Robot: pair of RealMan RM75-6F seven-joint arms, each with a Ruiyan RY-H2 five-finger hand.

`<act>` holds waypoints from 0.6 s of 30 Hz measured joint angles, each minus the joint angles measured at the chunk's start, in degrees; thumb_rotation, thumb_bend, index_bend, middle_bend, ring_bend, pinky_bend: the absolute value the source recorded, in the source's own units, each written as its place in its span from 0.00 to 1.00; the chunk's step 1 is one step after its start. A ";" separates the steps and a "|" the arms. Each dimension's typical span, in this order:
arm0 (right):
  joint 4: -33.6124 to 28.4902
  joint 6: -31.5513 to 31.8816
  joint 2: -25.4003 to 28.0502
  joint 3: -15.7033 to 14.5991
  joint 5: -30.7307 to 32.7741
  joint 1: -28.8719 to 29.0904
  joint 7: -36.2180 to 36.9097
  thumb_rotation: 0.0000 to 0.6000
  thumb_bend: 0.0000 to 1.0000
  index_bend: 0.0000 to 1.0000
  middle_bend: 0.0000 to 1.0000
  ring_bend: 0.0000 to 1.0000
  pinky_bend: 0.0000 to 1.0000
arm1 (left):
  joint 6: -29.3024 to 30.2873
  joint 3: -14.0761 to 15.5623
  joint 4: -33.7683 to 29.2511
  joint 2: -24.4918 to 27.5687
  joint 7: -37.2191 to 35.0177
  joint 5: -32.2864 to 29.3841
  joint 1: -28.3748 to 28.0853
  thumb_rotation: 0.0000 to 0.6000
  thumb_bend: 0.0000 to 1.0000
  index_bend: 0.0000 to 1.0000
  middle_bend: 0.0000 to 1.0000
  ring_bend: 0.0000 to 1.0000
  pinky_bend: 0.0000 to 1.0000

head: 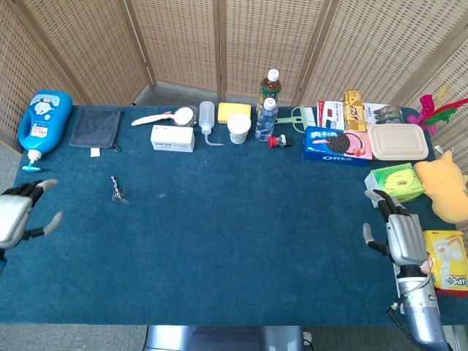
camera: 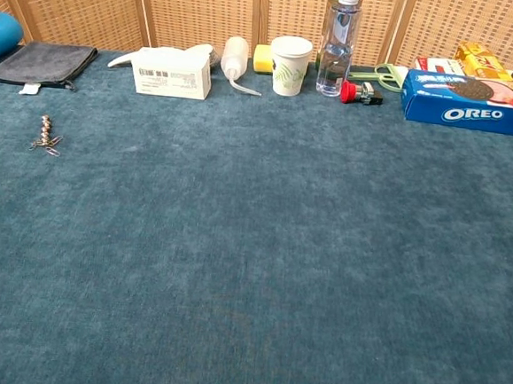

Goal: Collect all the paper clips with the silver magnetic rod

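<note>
A short silver magnetic rod (head: pixel 115 185) (camera: pixel 45 126) lies on the blue cloth at the left, with a bunch of paper clips (head: pixel 121 197) (camera: pixel 47 144) clinging to its near end. My left hand (head: pixel 16 213) is at the table's left edge, a good way left of the rod, fingers spread and empty. At the right edge my right hand (head: pixel 397 232) hovers with fingers apart, holding nothing. Neither hand shows in the chest view.
Along the back stand a grey pouch (head: pixel 96 128), a white box (head: pixel 172 137), a squeeze bottle (head: pixel 207 121), a paper cup (head: pixel 239 129), a water bottle (head: pixel 265 117) and an Oreo box (head: pixel 336 144). A blue detergent bottle (head: pixel 43 121) is back left; snack packs (head: pixel 446 259) crowd the right.
</note>
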 measured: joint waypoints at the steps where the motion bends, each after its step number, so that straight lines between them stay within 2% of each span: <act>1: 0.29 0.47 -0.10 -0.27 -0.74 -0.12 -0.39 1.00 0.51 0.15 0.15 0.13 0.25 | 1.43 0.56 -0.63 0.30 -0.36 0.80 1.13 0.52 0.63 0.19 0.23 0.25 0.37; 8: 3.10 4.49 -2.17 -3.19 -5.93 -1.59 -5.47 1.00 0.51 0.15 0.15 0.12 0.22 | 12.51 5.19 -2.92 0.17 -1.23 7.38 9.81 0.52 0.63 0.21 0.23 0.24 0.37; 11: 4.11 5.62 -3.25 -4.42 -7.22 -2.45 -7.22 1.00 0.51 0.15 0.15 0.12 0.22 | 15.22 7.10 -3.27 -0.58 -0.27 9.39 12.68 0.52 0.63 0.21 0.23 0.24 0.37; 18: 7.00 7.33 -5.39 -5.79 -9.27 -3.76 -7.25 1.00 0.51 0.14 0.15 0.10 0.22 | 19.69 8.21 -3.80 -3.18 -0.07 10.80 17.32 0.52 0.63 0.21 0.23 0.24 0.36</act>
